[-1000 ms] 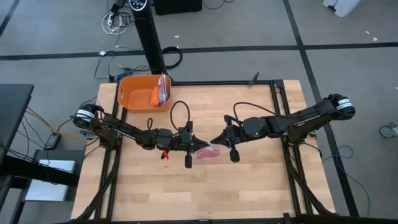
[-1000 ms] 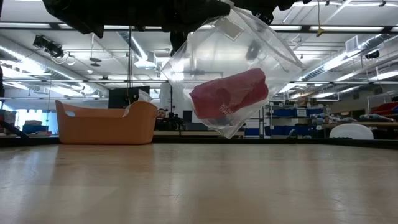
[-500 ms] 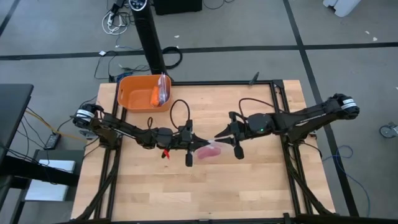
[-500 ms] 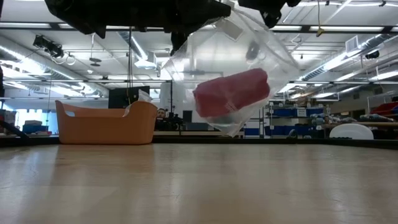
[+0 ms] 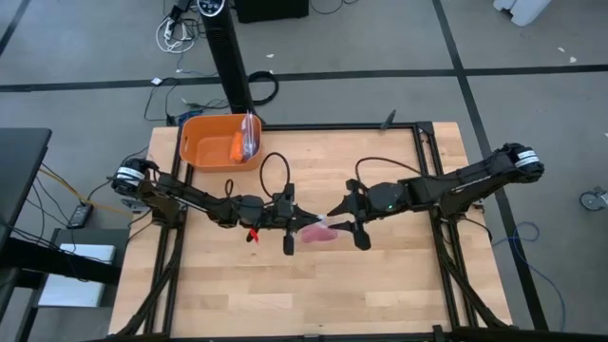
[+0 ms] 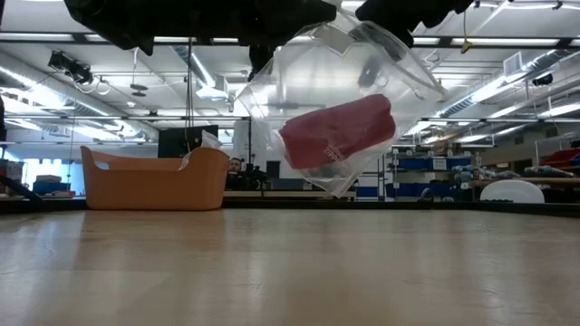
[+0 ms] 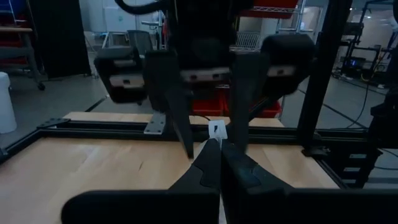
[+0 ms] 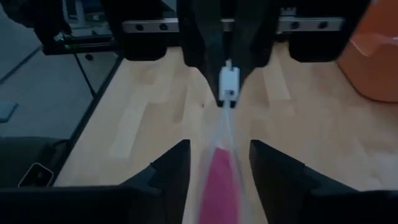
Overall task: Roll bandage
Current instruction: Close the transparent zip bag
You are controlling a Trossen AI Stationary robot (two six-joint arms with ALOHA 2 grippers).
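A clear plastic bag (image 6: 335, 100) hangs above the table's middle with the magenta bandage (image 6: 337, 133) rolled up inside it. The bandage (image 5: 321, 235) also shows pink in the high view. My left gripper (image 5: 303, 224) reaches in from the left and is shut on the bag's top edge. My right gripper (image 8: 217, 163) faces it from the right and is open. Its fingers stand on either side of the bag's top edge (image 8: 224, 134) with a gap on both sides. My left gripper pinches the bag's top edge between its two fingers, right at the white slider (image 8: 228, 87). The fingers (image 7: 208, 163) come in level from the table's left side. The bag hangs tilted below them, clear of the table, with the bandage roll low inside it.
An orange tub (image 5: 214, 142) stands at the table's far left and holds an orange thing and a clear packet. In the low view the tub (image 6: 154, 178) is well behind the bag. The bare wooden tabletop (image 5: 380, 285) stretches toward the near edge.
My right gripper has opened and let go of the bag's top edge, and its fingers have tipped a little downward. It stays close to the bag. The bag still hangs from my left gripper and has hardly shifted.
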